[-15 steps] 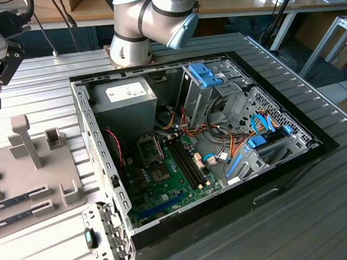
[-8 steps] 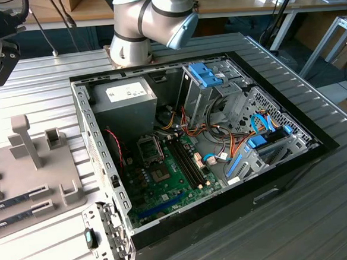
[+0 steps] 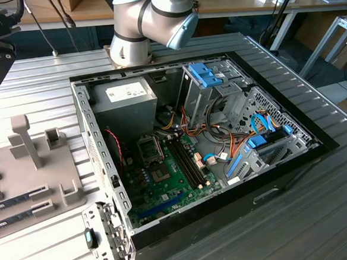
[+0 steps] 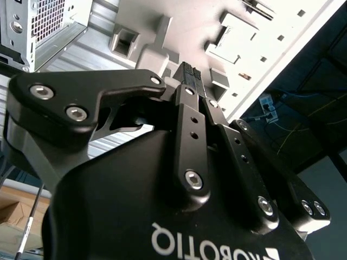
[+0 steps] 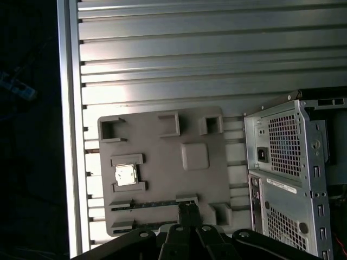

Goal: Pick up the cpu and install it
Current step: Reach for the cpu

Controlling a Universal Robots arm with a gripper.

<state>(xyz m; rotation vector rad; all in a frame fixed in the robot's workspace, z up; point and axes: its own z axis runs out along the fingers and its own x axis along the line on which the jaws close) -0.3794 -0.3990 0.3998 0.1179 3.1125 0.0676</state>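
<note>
closest in, the gripper (image 4: 191, 73), drawn narrow: black fingers (image 4: 190, 135) brought tip to tip in the second wrist view, nothing held between them. same gripper (image 5: 187, 208) in the first wrist view, hanging over the near edge of a grey fixture tray (image 5: 162, 162) on the ribbed metal table (image 5: 190, 54). just past the tips, a long memory stick (image 5: 149, 204) set on edge in a narrow slot of the tray. further out and off to one side of the tips, the cpu (image 5: 126, 175): silver-topped square, lying flat in a walled recess of the tray, well apart from the fingers, not yet picked up. beyond that, a blank raised pad (image 5: 194, 156), then square pockets (image 5: 169, 124) along the tray's far edge. on the tool's other side, the perforated rear of the computer case (image 5: 287, 157). farthest off, in the exterior view, that case (image 3: 87, 136) lying open on the table, green motherboard (image 3: 165, 178) inside, dark-framed socket (image 3: 151, 148) beside the long memory slots (image 3: 187, 162), blue-handled drive bays (image 3: 208, 74) past them, and the arm's base (image 3: 132, 46) behind the case.
</note>
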